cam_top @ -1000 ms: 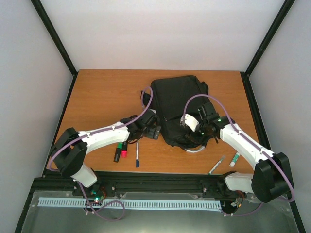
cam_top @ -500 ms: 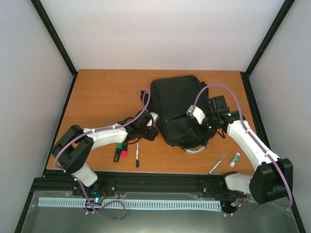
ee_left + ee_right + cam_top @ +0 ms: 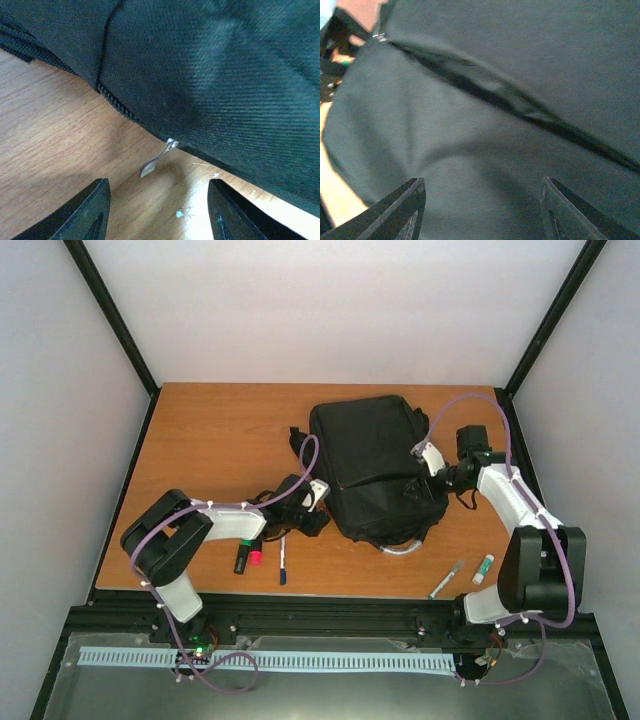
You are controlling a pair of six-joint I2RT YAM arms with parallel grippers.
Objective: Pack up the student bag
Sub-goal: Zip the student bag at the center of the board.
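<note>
- Left gripper has its jaws spread with nothing between them. It sits low over the wood at the near-left edge of the student bag.
- One small metal zipper pull hangs from the bag's edge just ahead of that gap, untouched.
- The right gripper is likewise spread and holds nothing. It sits at the bag's right side, over plain fabric; whether it touches cannot be told.
- There is one bag: black, woven, soft and roughly rectangular. It lies flat at the middle of the wooden table, between the two grippers.
- A dark zip seam runs slantwise across the bag's cloth, and a black strap loops out at its far-left corner.
- Left of the bag, near the front edge, lie three pens: a green-capped marker, a red-tipped marker and a slim blue pen.
- To the right lie two more things: a thin grey pen and a short white tube.
- Any print on these five is too small to read.
</note>
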